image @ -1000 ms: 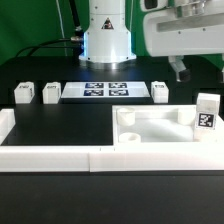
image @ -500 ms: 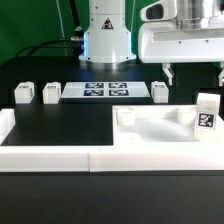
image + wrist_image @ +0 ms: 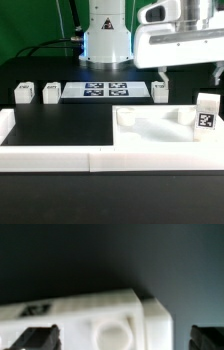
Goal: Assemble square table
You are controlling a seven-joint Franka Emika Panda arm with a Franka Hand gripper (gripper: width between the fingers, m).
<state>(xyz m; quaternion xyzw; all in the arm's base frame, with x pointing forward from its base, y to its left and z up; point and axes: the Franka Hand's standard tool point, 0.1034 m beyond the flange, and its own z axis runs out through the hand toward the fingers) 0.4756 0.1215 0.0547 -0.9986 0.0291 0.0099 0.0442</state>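
White plastic makes up nearly every loose part on the black surface point(image 3: 60, 125) in the exterior view. The large white square tray-like tabletop point(image 3: 150, 135) lies flat toward the exterior view's right, in the corner of the long low white border wall point(image 3: 50, 155), with short round posts standing up at its far corners. Three of the four small white block legs sit apart from it. Two point(image 3: 22, 93) point(image 3: 51, 93) are side by side at the exterior view's left. One point(image 3: 160, 92) is just beside the flat white marker board point(image 3: 107, 90), and one point(image 3: 207, 110) stands upright on the tabletop's near right corner with its tag facing the camera. The arm's white gripper point(image 3: 190, 77) hangs above the tabletop's far side. Its dark fingers point(image 3: 163, 78) are spread wide and hold nothing. One of them is above the tabletop, in front of the leg by the marker board.

In the wrist view, a corner of the tabletop point(image 3: 100, 314) fills the space between the two dark fingers point(image 3: 35, 337), which stand wide apart with nothing pinched. A round corner hole point(image 3: 110, 331) and part of a black-and-white tag point(image 3: 35, 310) show on it, blurred, against the black surface point(image 3: 110, 258).
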